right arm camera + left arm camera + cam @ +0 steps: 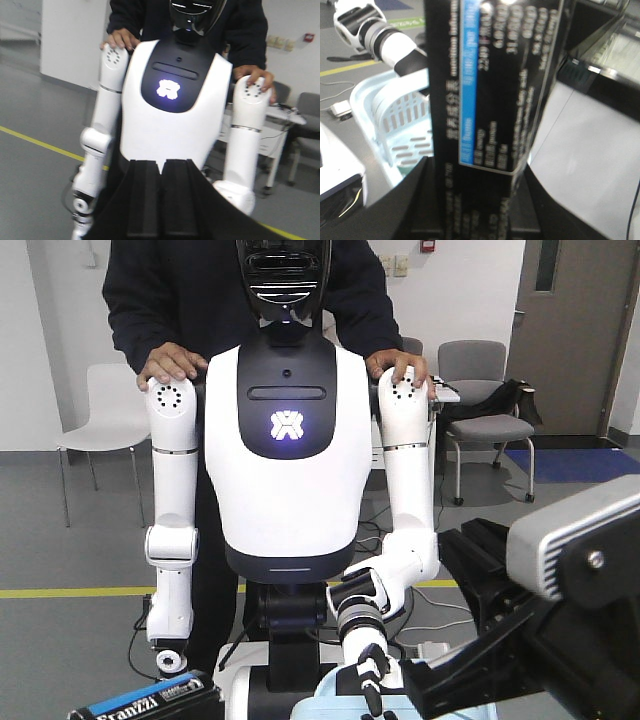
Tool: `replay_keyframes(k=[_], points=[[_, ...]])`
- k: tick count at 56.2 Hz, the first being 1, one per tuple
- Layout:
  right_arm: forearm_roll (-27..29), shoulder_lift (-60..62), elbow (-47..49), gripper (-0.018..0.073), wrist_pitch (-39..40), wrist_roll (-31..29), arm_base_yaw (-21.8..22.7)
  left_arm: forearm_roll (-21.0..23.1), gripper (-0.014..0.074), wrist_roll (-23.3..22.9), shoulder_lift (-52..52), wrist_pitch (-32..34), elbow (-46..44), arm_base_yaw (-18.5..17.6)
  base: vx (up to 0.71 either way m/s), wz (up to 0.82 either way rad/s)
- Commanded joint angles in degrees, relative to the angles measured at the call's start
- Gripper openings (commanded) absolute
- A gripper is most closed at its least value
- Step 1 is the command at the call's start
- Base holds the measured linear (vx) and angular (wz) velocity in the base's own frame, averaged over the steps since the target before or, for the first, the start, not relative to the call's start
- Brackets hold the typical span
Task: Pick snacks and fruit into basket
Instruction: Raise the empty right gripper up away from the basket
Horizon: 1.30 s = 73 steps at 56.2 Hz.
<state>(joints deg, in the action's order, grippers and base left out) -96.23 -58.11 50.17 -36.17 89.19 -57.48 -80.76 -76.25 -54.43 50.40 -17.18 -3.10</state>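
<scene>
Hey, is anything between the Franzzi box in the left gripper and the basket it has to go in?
Partly. The white humanoid's hand holds the hoop handle arching over the basket, just beside the Franzzi box. What shows of the basket's opening otherwise looks unblocked.

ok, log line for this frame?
left gripper: shut on Franzzi box | right gripper: shut, empty | basket: beside box, box not yet in it

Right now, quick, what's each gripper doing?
Left gripper: closed on the black-and-blue Franzzi box.
Right gripper: closed, nothing in it.
</scene>
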Motion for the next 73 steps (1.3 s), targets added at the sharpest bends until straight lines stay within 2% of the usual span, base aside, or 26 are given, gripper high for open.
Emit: replay_keyframes(k=[1,6,14,22,28,38,45,52,58,69,73], points=[[-6.8,0.5,4.3,-0.0008,4.2,6.0,0.3,7.5,0.0003,-0.6,0.5,3.4,-1.6,0.1,0.00,0.00],[-6.8,-0.3,7.3,-0.0008,8.0,7.1,0.3,7.8,0.0003,-0.5,0.5,3.3,-1.6,0.1,0.00,0.00],[-6.8,-1.1,14.3,-0.0008,13.3,10.0,0.3,7.8,0.0003,3.2,0.5,3.2,-1.6,0.1,0.00,0.00],[-6.8,-1.2,20.4,-0.0008,13.8,10.5,0.3,7.8,0.0003,5.2,0.5,3.3,-1.6,0.1,0.00,0.00],[-6.8,-1.2,23.8,-0.0008,8.5,10.3,0.3,7.8,0.0003,5.2,0.5,3.3,-1.6,0.1,0.00,0.00],[-6.8,-0.9,27.4,-0.0008,-9.8,14.3,0.3,7.8,0.0003,5.2,0.5,3.3,-1.6,0.1,0.00,0.00],[-6.8,-0.4,28.7,-0.0008,-14.6,15.4,0.3,7.8,0.0003,5.2,0.5,3.2,-1.6,0.1,0.00,0.00],[-6.8,-0.4,29.9,-0.0008,-16.0,13.3,0.3,8.2,0.0003,5.2,0.5,3.2,-1.6,0.1,0.00,0.00],[-6.8,-0.5,30.5,-0.0008,-16.4,5.7,0.3,10.1,0.0003,3.9,0.5,3.2,-1.6,0.1,0.00,0.00],[-6.8,-0.5,30.5,-0.0008,-16.1,-24.0,0.3,11.7,0.0003,-6.3,0.5,2.2,-1.6,0.1,0.00,0.00],[-6.8,-0.5,30.5,-0.0008,-16.0,-31.7,0.3,11.3,0.0003,-10.3,0.5,1.4,-1.6,0.1,0.00,0.00]])
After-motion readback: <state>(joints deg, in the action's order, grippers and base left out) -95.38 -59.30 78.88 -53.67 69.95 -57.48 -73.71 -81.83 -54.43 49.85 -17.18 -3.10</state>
